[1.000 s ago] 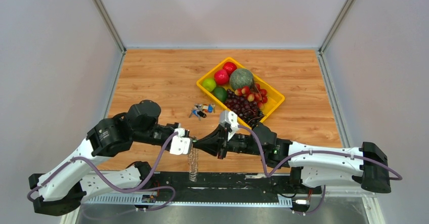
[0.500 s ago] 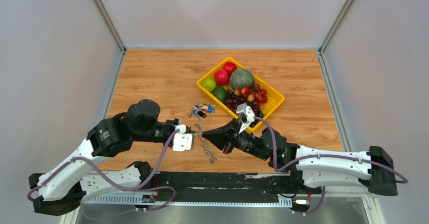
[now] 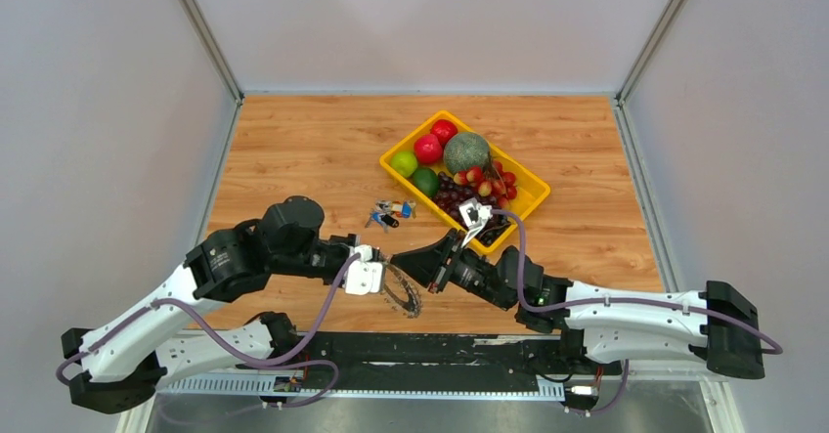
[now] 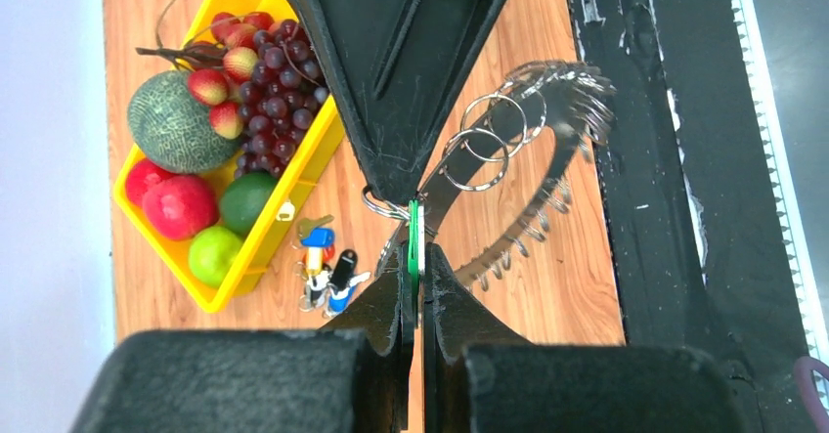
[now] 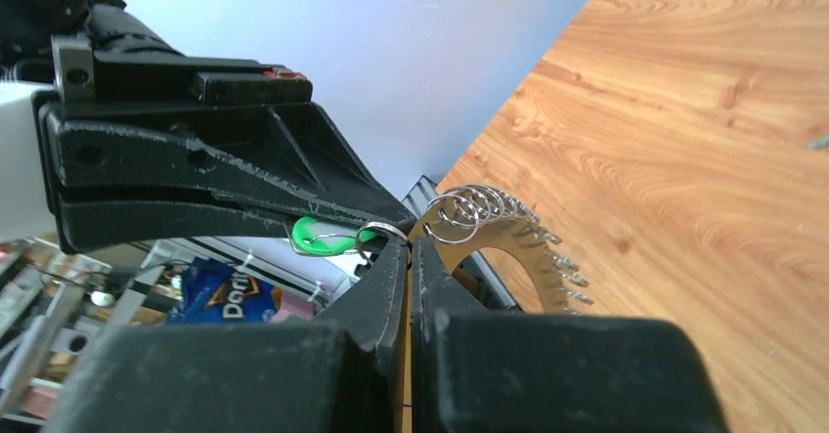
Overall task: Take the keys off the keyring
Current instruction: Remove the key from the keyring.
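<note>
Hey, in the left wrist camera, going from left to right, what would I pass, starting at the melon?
melon → coloured key bunch → green tag → silver rings

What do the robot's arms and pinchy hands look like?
The left arm and right arm are white shells with chunky black joints. A purple cable loops along each one. The left gripper and right gripper have black, wedge-shaped fingers that narrow to thin tips, with a small white block behind.
</note>
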Controlling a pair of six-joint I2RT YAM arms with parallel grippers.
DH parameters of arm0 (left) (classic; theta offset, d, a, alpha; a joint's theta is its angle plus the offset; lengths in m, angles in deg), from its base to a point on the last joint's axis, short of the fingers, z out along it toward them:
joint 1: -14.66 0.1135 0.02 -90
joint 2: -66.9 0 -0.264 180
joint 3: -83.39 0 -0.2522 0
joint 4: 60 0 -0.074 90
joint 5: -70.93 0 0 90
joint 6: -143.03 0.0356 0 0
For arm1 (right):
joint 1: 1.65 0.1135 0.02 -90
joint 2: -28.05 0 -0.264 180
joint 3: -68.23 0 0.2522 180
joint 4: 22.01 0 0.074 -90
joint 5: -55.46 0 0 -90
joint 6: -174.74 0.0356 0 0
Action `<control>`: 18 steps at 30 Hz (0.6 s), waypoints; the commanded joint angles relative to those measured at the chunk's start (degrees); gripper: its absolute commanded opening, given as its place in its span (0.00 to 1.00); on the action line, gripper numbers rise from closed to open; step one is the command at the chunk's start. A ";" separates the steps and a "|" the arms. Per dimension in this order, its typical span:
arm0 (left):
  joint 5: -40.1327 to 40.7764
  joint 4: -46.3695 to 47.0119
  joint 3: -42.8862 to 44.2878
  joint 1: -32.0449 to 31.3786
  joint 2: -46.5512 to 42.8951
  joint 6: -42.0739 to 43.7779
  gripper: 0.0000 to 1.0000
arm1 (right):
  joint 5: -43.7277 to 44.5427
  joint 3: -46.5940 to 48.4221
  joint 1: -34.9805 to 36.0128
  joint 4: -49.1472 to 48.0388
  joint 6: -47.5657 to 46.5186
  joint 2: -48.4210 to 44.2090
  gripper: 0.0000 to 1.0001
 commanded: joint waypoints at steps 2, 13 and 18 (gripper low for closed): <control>0.24 2.05 -1.22 -1.73 -0.09 1.70 0.00 | 2.31 -2.66 -2.18 -4.56 14.11 -1.03 0.00; 5.64 0.54 -1.81 -6.41 2.18 3.76 0.00 | -1.24 -0.91 -4.09 -3.97 17.60 0.73 0.00; 7.39 -0.23 -1.87 -8.12 2.68 4.60 0.00 | -2.38 -1.03 -5.08 -4.22 18.91 1.15 0.00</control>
